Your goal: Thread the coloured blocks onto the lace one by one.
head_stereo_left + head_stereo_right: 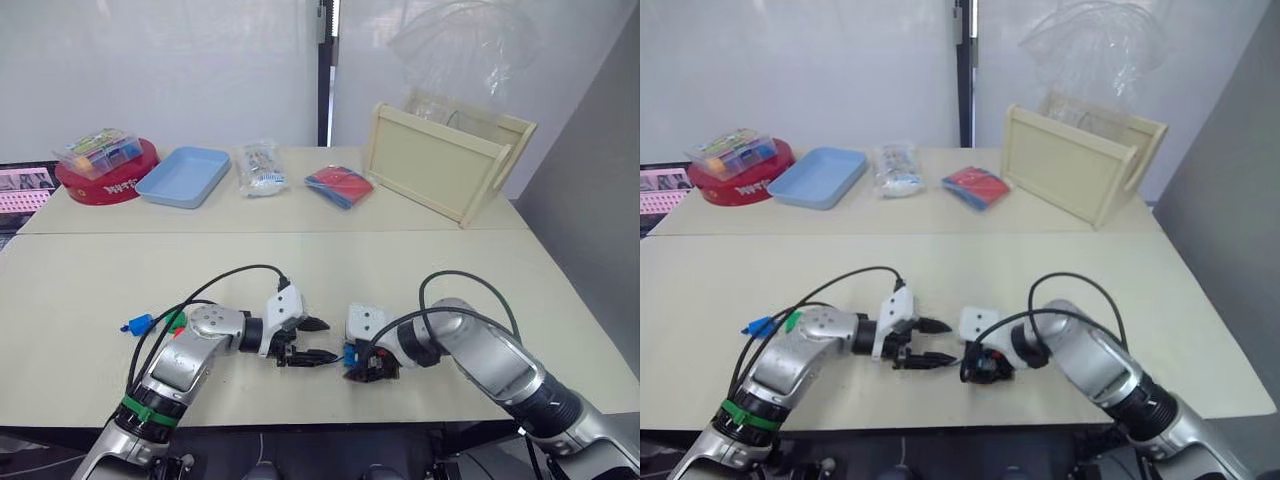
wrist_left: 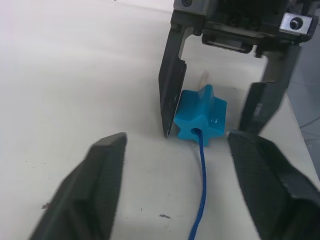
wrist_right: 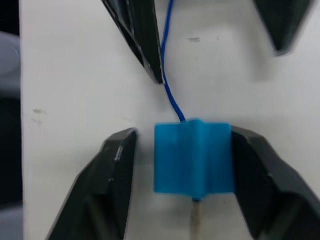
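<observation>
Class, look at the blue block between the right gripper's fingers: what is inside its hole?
The lace runs through the blue block: blue cord enters one side and its pale tip comes out the other. The stretch inside the block is hidden.

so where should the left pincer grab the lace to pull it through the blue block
Judging by its pose, take the pale stiff tip of the thin dark-blue lace, poking out of the blue star-shaped plastic block on the side facing the right pincer. Come from that far side, closing across the tip.

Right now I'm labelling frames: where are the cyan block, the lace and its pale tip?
cyan block [image 2: 201, 114], left wrist view, its top face.
lace [image 2: 201, 172], left wrist view, mid-cord below the block.
pale tip [image 3: 195, 220], right wrist view, its shaft.
</observation>
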